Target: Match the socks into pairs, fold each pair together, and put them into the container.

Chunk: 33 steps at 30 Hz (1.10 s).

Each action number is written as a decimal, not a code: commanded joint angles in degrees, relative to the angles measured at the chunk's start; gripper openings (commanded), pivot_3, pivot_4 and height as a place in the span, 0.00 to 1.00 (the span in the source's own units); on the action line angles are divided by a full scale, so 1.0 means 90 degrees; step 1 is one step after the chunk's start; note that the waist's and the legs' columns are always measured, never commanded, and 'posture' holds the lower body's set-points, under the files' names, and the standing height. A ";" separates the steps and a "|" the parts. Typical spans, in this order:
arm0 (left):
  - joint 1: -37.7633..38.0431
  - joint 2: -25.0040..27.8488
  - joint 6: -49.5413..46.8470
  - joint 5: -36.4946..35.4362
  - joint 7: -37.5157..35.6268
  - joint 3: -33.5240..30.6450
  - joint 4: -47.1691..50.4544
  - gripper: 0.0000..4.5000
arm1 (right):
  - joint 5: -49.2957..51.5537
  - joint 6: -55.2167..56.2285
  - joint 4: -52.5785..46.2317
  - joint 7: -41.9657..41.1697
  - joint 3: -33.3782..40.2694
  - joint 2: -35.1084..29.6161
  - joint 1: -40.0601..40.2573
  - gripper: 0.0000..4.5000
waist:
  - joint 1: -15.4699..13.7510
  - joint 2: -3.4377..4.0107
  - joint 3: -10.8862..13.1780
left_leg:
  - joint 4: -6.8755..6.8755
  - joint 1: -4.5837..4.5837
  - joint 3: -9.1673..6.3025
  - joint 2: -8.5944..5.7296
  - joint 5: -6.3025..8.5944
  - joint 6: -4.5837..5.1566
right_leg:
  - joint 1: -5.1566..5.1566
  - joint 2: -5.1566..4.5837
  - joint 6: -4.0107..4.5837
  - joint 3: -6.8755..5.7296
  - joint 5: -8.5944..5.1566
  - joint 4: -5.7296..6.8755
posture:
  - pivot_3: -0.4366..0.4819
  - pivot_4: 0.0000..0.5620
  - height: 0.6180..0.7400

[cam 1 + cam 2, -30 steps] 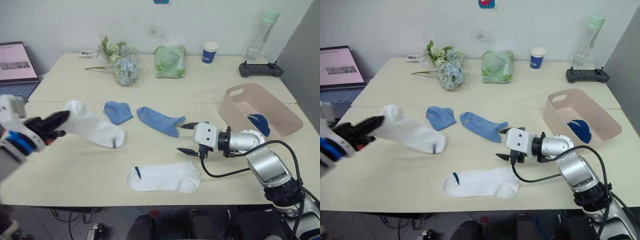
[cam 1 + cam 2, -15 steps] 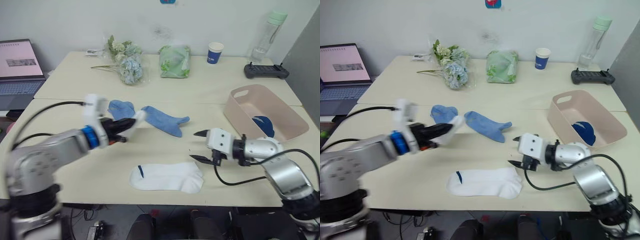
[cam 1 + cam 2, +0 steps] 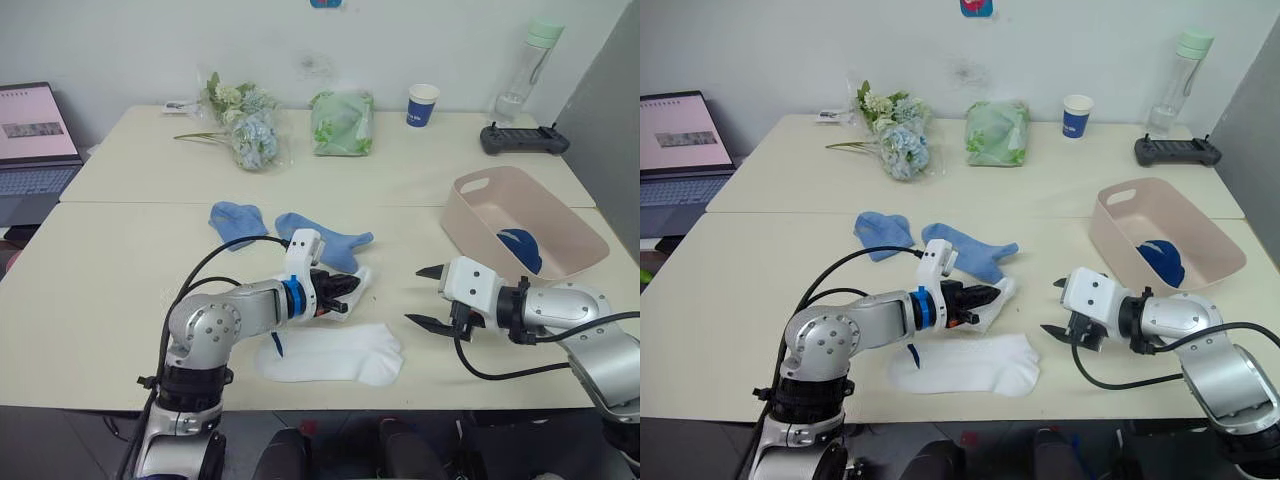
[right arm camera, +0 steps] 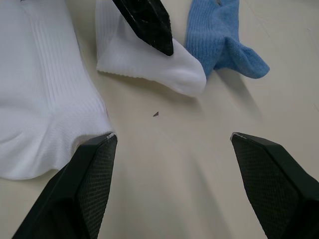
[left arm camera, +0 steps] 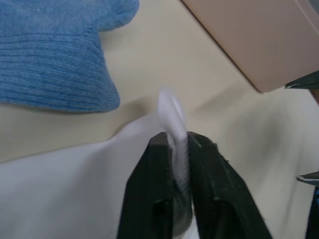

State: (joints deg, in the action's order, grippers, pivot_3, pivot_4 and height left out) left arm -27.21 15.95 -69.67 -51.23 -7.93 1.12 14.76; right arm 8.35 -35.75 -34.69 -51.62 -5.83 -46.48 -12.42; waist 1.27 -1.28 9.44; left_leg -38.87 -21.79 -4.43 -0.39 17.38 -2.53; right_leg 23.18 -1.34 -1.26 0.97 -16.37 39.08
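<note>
My left gripper is shut on a white sock, holding it low over the table's middle, just above the second white sock, which lies flat near the front edge. Two light blue socks lie just behind them. To the right of the white socks my right gripper stands open with nothing in it. The pink container sits at the right with a navy sock inside.
Along the back stand a flower bunch, a green bag, a blue paper cup, a bottle and a black controller. A laptop sits far left.
My left arm has swung the white sock from the far left in to the middle, beside the other white sock. The right gripper has drawn back a little to the right, still open.
</note>
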 commanded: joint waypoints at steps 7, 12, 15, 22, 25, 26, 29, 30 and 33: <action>-0.0233 0.1060 0.0507 -0.0015 -0.1268 -0.0467 0.0979 0.81 | -0.0084 0.0245 -0.0047 0.0069 0.0072 -0.0201 -0.0126 0.87 | 0.0032 0.0000 0.0000 | 0.0001 0.0000 0.0001 0.0006 0.0000 -0.0001 | 0.0001 -0.0003 0.0000 0.0002 0.0000 -0.0003 | 0.48 0.27 1.00; 0.0354 0.2868 0.2234 0.1154 -0.3239 -0.0349 0.0843 0.99 | -0.0118 0.0393 0.0041 0.0077 -0.0037 -0.0193 -0.0159 0.87 | 0.0056 0.0004 0.0001 | 0.0007 0.0006 0.0005 0.0005 0.0000 -0.0001 | 0.0001 0.0003 -0.0001 0.0002 -0.0001 -0.0003 | 0.48 0.27 1.00; 0.0958 0.3970 0.4514 0.2410 -0.4950 -0.0050 0.0137 0.99 | -0.0082 0.0424 0.0048 0.0064 -0.0113 -0.0154 -0.0188 0.87 | 0.0036 0.0006 0.0002 | 0.0011 0.0007 0.0009 0.0005 0.0000 -0.0001 | 0.0002 0.0003 0.0000 0.0000 -0.0002 -0.0008 | 0.48 0.27 1.00; 0.1040 0.4240 0.8939 0.4639 -0.6501 0.0865 -0.2253 0.99 | 0.0073 0.0256 -0.0130 0.0050 -0.0464 0.0068 -0.0356 0.87 | -0.0047 0.0020 0.0010 | 0.0008 -0.0002 0.0010 -0.0001 0.0016 0.0028 | 0.0002 0.0001 0.0002 -0.0003 -0.0003 -0.0017 | 0.48 0.27 1.00; 0.0587 0.3851 0.9685 0.5150 -0.6550 0.1204 -0.3096 0.99 | 0.0135 0.0134 -0.0266 0.0078 -0.0524 0.0135 -0.0374 0.87 | -0.0109 0.0019 0.0010 | 0.0006 -0.0010 0.0009 -0.0005 0.0018 0.0033 | 0.0004 0.0005 0.0001 -0.0010 -0.0003 -0.0018 | 0.48 0.27 1.00; 0.0434 0.3709 0.9844 0.5298 -0.6566 0.1315 -0.3337 0.99 | 0.0136 0.0103 -0.0298 0.0088 -0.0533 0.0146 -0.0371 0.87 | -0.0125 0.0019 0.0009 | 0.0004 -0.0010 0.0009 -0.0006 0.0019 0.0034 | 0.0004 0.0009 0.0001 -0.0016 -0.0002 -0.0016 | 0.48 0.27 1.00; 0.0010 0.3327 1.0423 0.5740 -0.6570 0.1598 -0.4058 0.86 | 0.0095 0.0083 -0.0341 0.0097 -0.0534 0.0133 -0.0331 0.87 | -0.0134 0.0022 0.0006 | 0.0002 -0.0008 0.0010 -0.0009 0.0020 0.0037 | 0.0002 0.0011 0.0000 -0.0020 -0.0002 -0.0013 | 0.48 0.27 1.00; -0.0107 0.3224 1.0555 0.5834 -0.6572 0.1657 -0.4253 0.79 | 0.0069 0.0095 -0.0349 0.0099 -0.0538 0.0119 -0.0314 0.87 | -0.0132 0.0021 0.0004 | 0.0001 -0.0006 0.0014 -0.0010 0.0021 0.0039 | 0.0002 0.0011 -0.0001 -0.0020 -0.0001 -0.0012 | 0.48 0.27 1.00; -0.0412 0.2947 1.0818 0.6067 -0.6577 0.1824 -0.4707 0.57 | 0.0054 0.0093 -0.0366 0.0113 -0.0525 0.0118 -0.0288 0.87 | -0.0131 0.0027 -0.0002 | 0.0000 -0.0002 0.0014 -0.0009 0.0021 0.0040 | 0.0001 0.0012 -0.0002 -0.0021 -0.0001 -0.0008 | 0.48 0.27 1.00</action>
State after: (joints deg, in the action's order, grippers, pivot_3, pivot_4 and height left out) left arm -30.55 43.21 26.68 0.53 -67.15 15.74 -25.12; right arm 8.32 -35.37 -35.85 -50.99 -11.32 -45.04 -14.80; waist 0.09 -1.03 9.42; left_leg -38.87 -21.81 -4.30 -0.48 17.57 -2.17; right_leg 23.19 -1.23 -1.27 0.78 -16.38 39.02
